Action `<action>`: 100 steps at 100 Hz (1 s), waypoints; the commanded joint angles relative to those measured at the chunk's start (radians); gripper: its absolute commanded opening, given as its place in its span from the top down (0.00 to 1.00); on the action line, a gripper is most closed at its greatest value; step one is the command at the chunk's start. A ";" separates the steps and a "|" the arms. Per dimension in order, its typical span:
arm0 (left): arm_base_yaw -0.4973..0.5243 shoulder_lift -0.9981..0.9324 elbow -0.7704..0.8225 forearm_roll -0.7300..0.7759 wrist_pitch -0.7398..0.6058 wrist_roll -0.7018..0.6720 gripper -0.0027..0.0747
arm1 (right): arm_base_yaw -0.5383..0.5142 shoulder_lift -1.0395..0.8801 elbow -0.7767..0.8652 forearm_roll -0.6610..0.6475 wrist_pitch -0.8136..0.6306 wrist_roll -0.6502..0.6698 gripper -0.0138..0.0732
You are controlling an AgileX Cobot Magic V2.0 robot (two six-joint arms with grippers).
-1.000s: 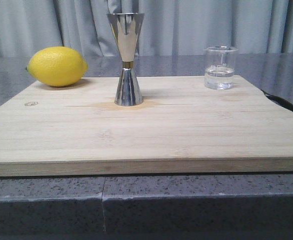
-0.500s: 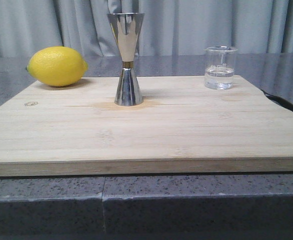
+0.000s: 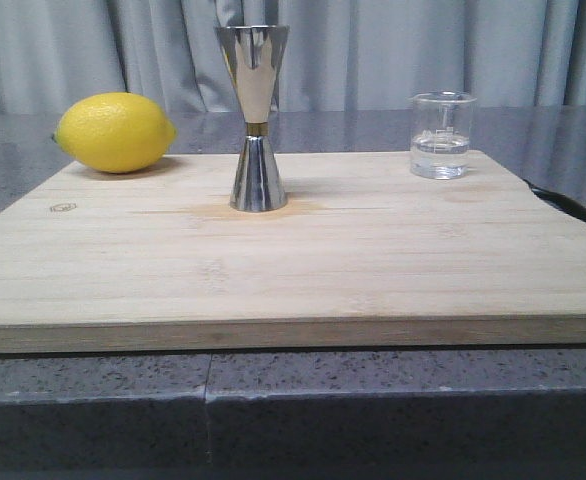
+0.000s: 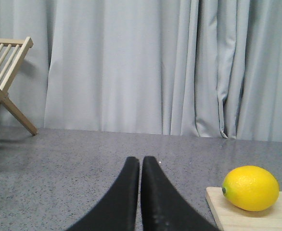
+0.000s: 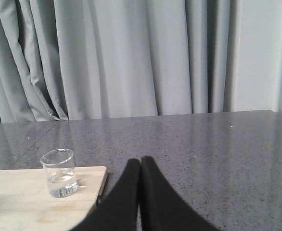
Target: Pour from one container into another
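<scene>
At about two o'clock on the wooden cutting board (image 3: 303,260), near its far right corner, the small clear beaker (image 3: 441,135) stands upright with a shallow pool of clear liquid in its base. Toward eleven o'clock from the board's middle rises the steel jigger (image 3: 255,118), upright on its lower cone, well apart from the beaker. A lemon (image 3: 114,132) rests at ten o'clock on the far left corner of the board.

The risks look fairly plain. The jigger is tall, narrow at the waist and stands on a small foot, so a nudge from the beaker's lip or a finger during the pour would likely topple it. Its mouth is also small, and a fast tilt could send liquid down the outside onto the board. The beaker is smooth glass; a grip too high or too light may let it slip or rotate, and a hard close against its side could skid it toward the board's near edge at the right.

Neither arm shows in the front view. In the left wrist view the left gripper (image 4: 141,161) hangs well above the grey counter (image 4: 83,159) with its black fingers pressed together, holding nothing, and the lemon lies at four o'clock of it. In the right wrist view the right gripper (image 5: 140,162) likewise has its fingers closed tip to tip and empty, with the beaker at about eight o'clock, apart from it.
</scene>
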 commanded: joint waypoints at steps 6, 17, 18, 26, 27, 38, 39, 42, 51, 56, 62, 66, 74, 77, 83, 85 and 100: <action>0.001 0.123 -0.141 0.018 0.018 -0.004 0.99 | -0.006 0.135 -0.163 0.001 0.041 -0.002 0.92; 0.001 0.201 -0.209 0.025 0.026 -0.004 0.99 | -0.006 0.225 -0.250 0.001 0.105 -0.002 0.92; 0.001 0.209 -0.211 0.025 0.026 -0.004 0.99 | -0.006 0.229 -0.260 0.001 0.107 -0.002 0.92; 0.001 0.238 -0.228 0.025 0.010 -0.004 0.99 | -0.006 0.268 -0.288 0.001 0.104 -0.002 0.92; 0.001 0.240 -0.226 0.025 0.007 -0.004 0.99 | -0.006 0.270 -0.293 0.001 0.102 -0.002 0.92; 0.001 0.255 -0.226 0.025 -0.003 -0.004 0.99 | -0.006 0.281 -0.296 0.001 0.079 -0.002 0.92; 0.001 0.255 -0.226 0.025 -0.003 -0.004 0.99 | -0.006 0.281 -0.296 0.001 0.079 -0.002 0.92; 0.001 0.255 -0.226 0.025 -0.003 -0.004 0.99 | -0.006 0.281 -0.296 0.001 0.079 -0.002 0.92; 0.001 0.255 -0.226 0.025 -0.003 -0.004 0.99 | -0.006 0.281 -0.296 0.001 0.077 -0.002 0.92; 0.001 0.255 -0.226 0.025 -0.003 -0.004 0.99 | -0.006 0.281 -0.296 0.001 0.077 -0.002 0.92; 0.001 0.255 -0.226 0.025 -0.003 -0.004 0.99 | -0.006 0.281 -0.296 0.001 0.077 -0.002 0.92; 0.001 0.255 -0.226 0.025 -0.003 -0.004 0.99 | -0.006 0.281 -0.296 0.001 0.077 -0.002 0.92; 0.001 0.255 -0.226 0.025 -0.003 -0.004 0.99 | -0.006 0.281 -0.296 0.001 0.077 -0.002 0.92; 0.001 0.255 -0.226 0.025 -0.003 -0.004 0.99 | -0.006 0.281 -0.296 0.001 0.077 -0.002 0.92; 0.001 0.255 -0.226 0.025 -0.003 -0.004 0.99 | -0.006 0.281 -0.296 0.003 0.077 -0.002 0.92; 0.001 0.255 -0.226 0.025 -0.003 -0.004 0.99 | -0.006 0.281 -0.296 0.003 0.077 -0.002 0.92; 0.001 0.255 -0.226 0.025 -0.003 -0.004 0.99 | -0.006 0.281 -0.296 0.003 0.077 -0.002 0.92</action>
